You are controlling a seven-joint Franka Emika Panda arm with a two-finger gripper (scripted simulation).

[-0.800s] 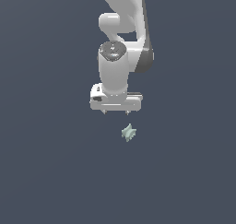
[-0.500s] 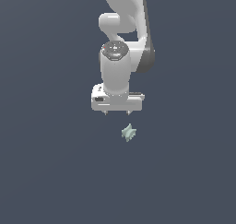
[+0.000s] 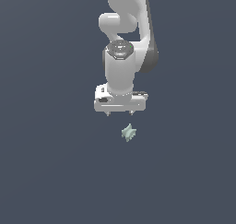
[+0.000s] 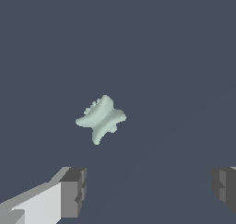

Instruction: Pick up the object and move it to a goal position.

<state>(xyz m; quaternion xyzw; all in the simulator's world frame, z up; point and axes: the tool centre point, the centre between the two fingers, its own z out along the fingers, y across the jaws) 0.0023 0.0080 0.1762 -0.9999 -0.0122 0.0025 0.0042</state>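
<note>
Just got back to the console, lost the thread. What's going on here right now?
The Panda arm is going after the small mint-green spiky object, which lies on the dark floor. The gripper is open and not touching it; the wrist view shows the object lying ahead of the spread fingers, not between them. In the exterior view it sits just below the gripper and slightly toward that view's right. Nothing is grasped yet, and no goal marker is visible in either view.

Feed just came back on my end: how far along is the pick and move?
Early stage. Done: nothing yet; the mint-green object lies on the floor, ungrasped. In hand: the pincer hangs open near it, fingers apart and not around it. Left: straddling, closing, lifting, carrying to the goal, which shows in neither view.
</note>
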